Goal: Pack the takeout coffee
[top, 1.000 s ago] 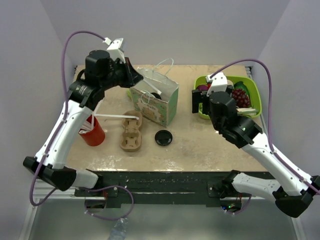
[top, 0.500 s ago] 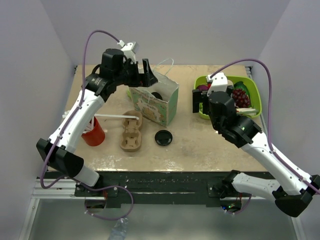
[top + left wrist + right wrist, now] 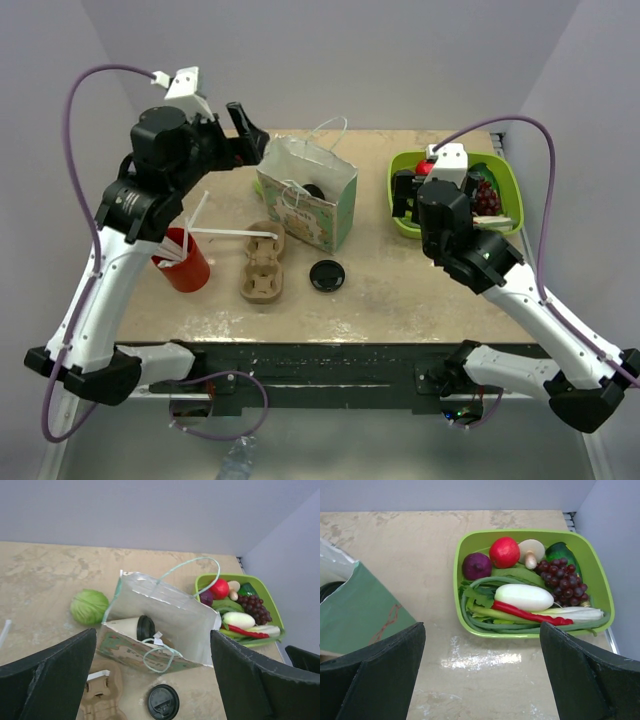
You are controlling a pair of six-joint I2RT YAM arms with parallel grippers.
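left tool, jaws wide apart and raised off the green paper bag, has released a white straw beside the small white black-lidded paper cup inside, so packing looks done.

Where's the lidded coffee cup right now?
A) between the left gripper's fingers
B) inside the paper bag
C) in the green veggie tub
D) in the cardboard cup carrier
B: the left wrist view shows the coffee cup lying on its side inside the paper bag, with its black lid on.
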